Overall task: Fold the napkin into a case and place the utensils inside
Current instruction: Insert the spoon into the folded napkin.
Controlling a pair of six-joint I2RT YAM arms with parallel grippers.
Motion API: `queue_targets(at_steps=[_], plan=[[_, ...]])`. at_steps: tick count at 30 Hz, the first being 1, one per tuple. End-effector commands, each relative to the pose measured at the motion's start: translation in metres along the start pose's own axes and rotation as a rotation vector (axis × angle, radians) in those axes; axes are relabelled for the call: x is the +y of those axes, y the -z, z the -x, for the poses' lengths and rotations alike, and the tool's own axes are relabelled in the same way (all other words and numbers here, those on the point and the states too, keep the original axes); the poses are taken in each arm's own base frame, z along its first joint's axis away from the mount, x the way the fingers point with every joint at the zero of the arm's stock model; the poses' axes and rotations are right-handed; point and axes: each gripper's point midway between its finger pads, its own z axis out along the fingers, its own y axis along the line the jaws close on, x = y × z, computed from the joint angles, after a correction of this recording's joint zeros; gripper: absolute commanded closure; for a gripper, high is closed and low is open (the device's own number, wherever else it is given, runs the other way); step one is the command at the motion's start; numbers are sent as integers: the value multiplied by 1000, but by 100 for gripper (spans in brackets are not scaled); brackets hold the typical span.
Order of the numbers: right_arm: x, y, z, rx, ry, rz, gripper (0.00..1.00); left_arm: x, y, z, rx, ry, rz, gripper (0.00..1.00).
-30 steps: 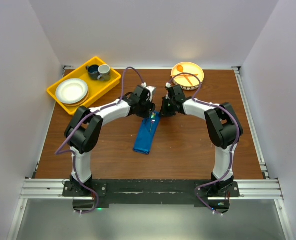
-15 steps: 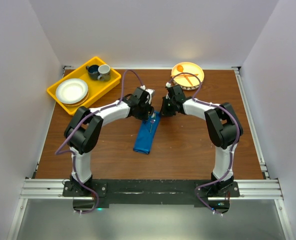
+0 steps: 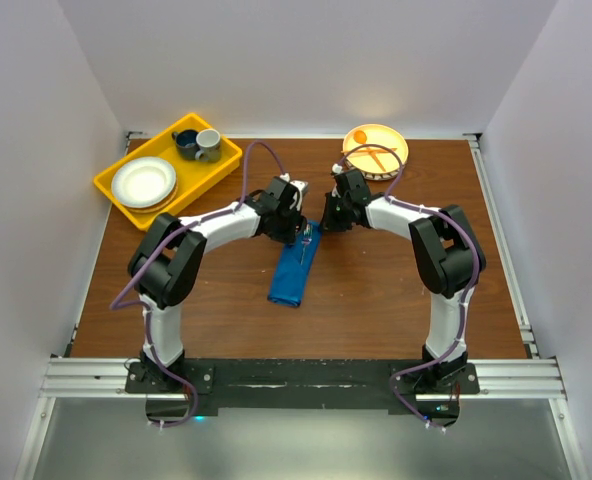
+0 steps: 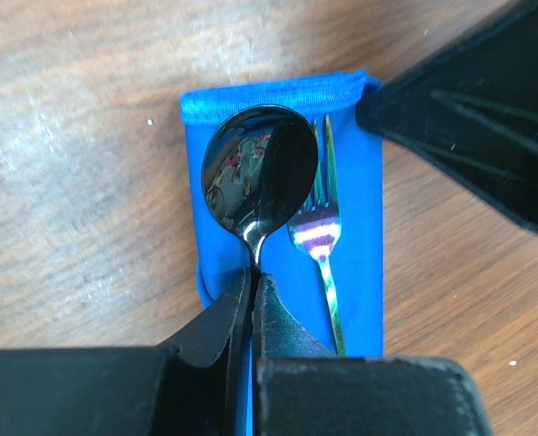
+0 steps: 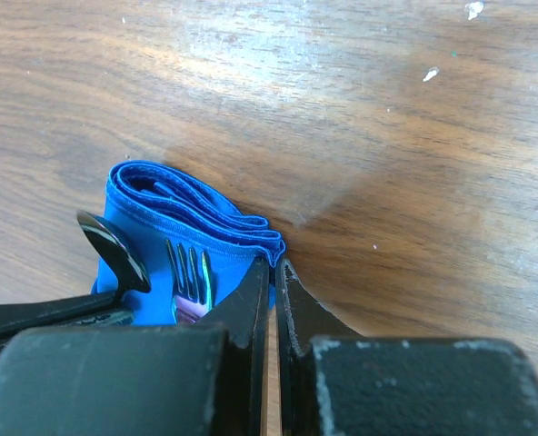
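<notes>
Worktop: a brown wooden worktop (image 3: 396,290) carries everything.
Tray: a yellow plastic tray (image 3: 216,168) sits at the far left and is no part of the task.
Dish: a round yellow dish (image 3: 401,150) sits at the far right, holding an orange plastic spoon and fork (image 3: 373,152). These are not the utensils wanted.
Case: the bright blue cloth napkin, folded into a long narrow case (image 3: 288,282), lies mid-worktop, running near to far. Its far end lies between the two grippers. It looks soft, limp and light, so it will likely slide or bunch when a utensil is pushed in. A corner wants pinning.
Left gripper: the left gripper (image 4: 251,304) is pressed together on the spoon's neck, over the case's far end.
Right gripper: the right gripper (image 5: 271,282) has its jaws pressed together at the case's far right corner. Whether it nips cloth cannot be told.
Spoon: the slim shiny dark metal spoon (image 4: 260,173) has its bowl by the far hem, left of the fork. It is stiff and probably slippery, and may swivel in so thin a hold.
Fork: the slim iridescent metal fork (image 4: 322,241) lies on the case with its tines far. Whether its handle is tucked in is unclear.
</notes>
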Motion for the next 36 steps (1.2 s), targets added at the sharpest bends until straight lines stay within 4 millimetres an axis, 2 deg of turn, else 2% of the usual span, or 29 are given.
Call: queue_targets(at_steps=[1, 8, 13, 17, 23, 28, 34, 36], plan=[[-3, 0, 17, -45, -1, -34, 100, -4, 16, -1, -6, 5, 0, 100], [-4, 0, 17, -49, -6, -37, 100, -7, 18, 2, -17, -8, 1, 100], [-4, 0, 18, -49, -6, -38, 100, -7, 18, 0, -12, -10, 6, 92], [-3, 0, 18, -50, -4, -37, 100, -9, 19, 2, -19, -10, 2, 81], [-3, 0, 17, -47, -3, -35, 100, -12, 20, 3, -22, -21, -4, 74], [-2, 0, 18, -49, -1, -32, 100, -19, 29, 17, -75, -24, -28, 69], [0, -1, 18, -45, 7, -17, 100, -32, 52, 52, -197, -47, -74, 53], [2, -2, 16, -35, 12, -3, 100, -37, 65, 65, -253, -59, -89, 44]])
